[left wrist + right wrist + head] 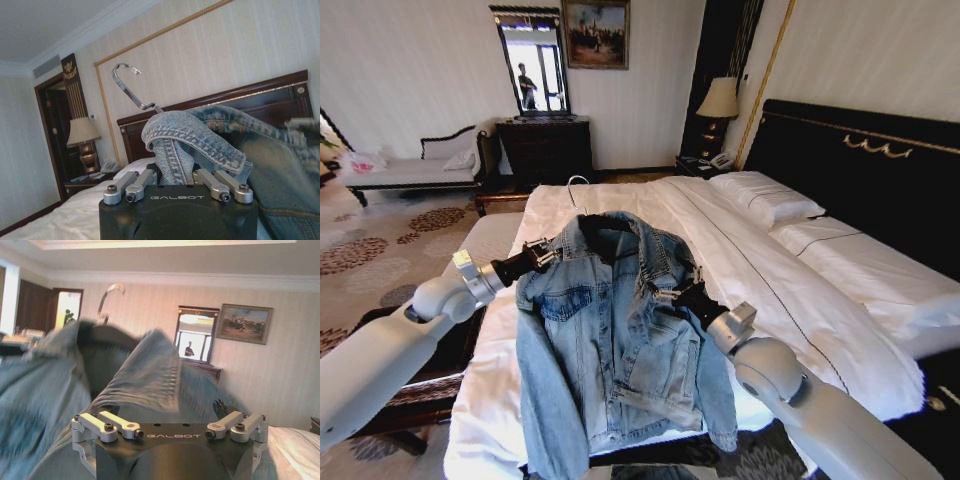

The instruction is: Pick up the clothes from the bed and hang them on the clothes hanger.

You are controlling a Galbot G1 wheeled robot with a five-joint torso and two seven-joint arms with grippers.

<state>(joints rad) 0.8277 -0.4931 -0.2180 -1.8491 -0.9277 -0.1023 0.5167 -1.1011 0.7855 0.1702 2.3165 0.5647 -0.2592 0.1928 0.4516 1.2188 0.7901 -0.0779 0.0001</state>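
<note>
— What do you have on the head camera?

— I see the bed (790,290) across the view from 12 to 4 o'clock, white sheets, black headboard at 2 o'clock. The denim jacket (620,340) hangs at centre, held up in front of the bed, hem dropping toward 6 o'clock.

— And the grippers?

— My left gripper (542,253) sits at 9 o'clock of the jacket, clenched on its shoulder. My right gripper (672,293) is at the jacket's 3 o'clock, open at the other shoulder.

— The hanger?

— The clothes hanger (131,86) is inside the collar; its silver hook sticks up at 12 o'clock.
</note>
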